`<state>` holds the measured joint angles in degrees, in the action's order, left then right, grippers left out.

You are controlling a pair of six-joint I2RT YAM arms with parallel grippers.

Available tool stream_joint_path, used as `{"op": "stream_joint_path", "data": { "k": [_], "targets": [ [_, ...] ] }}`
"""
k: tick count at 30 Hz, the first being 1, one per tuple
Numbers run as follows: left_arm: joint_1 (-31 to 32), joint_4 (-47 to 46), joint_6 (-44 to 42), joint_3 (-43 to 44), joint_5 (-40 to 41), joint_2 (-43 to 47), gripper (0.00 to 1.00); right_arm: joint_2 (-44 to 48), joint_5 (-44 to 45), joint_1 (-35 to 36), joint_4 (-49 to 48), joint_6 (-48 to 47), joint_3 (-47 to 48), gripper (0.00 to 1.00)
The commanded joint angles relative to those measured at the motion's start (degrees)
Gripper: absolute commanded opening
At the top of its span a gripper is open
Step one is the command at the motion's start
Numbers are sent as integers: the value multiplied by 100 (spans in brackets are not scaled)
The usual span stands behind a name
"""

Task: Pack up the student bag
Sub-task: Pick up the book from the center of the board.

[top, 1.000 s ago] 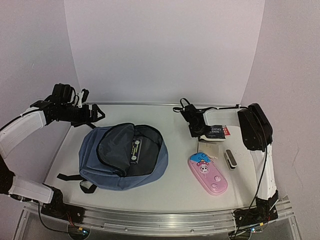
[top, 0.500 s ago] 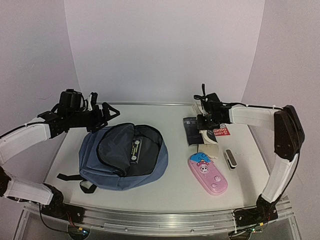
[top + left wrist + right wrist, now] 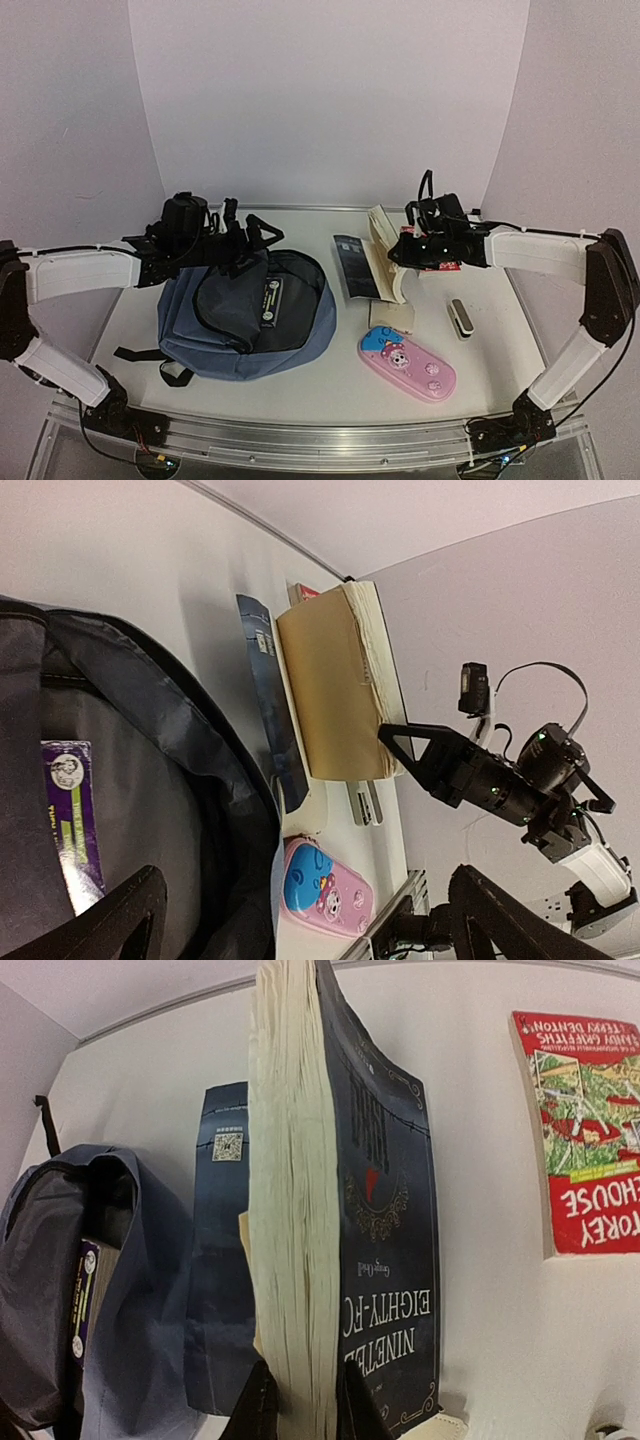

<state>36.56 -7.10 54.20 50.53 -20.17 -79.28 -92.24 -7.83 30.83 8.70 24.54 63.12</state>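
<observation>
The student bag lies open on the left half of the table, with a purple-labelled book inside. My left gripper hovers open over the bag's far rim; its view shows the bag below and the spread fingers at the bottom edge. My right gripper is shut on a thick cream-paged book with a dark cover. It holds the book on edge above the table, right of the bag, the fingers clamping the pages.
The held book's open dark-blue cover lies between bag and pages. A pink pencil case sits front centre, a cream pad behind it. A red book lies under the right arm, with a small black-and-white item to the right.
My right gripper has lifted the dark-covered book. My left gripper has swung right over the bag's far rim. The pink pencil case has turned and shifted slightly.
</observation>
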Motion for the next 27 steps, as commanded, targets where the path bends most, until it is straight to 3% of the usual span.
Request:
{"op": "stream_joint_path", "data": {
  "k": [1, 7, 18, 27],
  "targets": [
    [169, -832, 109, 398, -226, -560, 99, 772, -525, 71, -1317, 511, -242, 0],
    [301, -1265, 93, 846, -399, -1158, 100, 1385, -730, 66, -1516, 817, -380, 0],
    [489, -1603, -148, 1531, -781, -1367, 100, 1850, -1095, 244, -1467, 868, -89, 0],
    [637, -1044, -343, 2065, -789, -1808, 100, 1754, -929, 723, -1476, 853, 26, 0]
  ]
}}
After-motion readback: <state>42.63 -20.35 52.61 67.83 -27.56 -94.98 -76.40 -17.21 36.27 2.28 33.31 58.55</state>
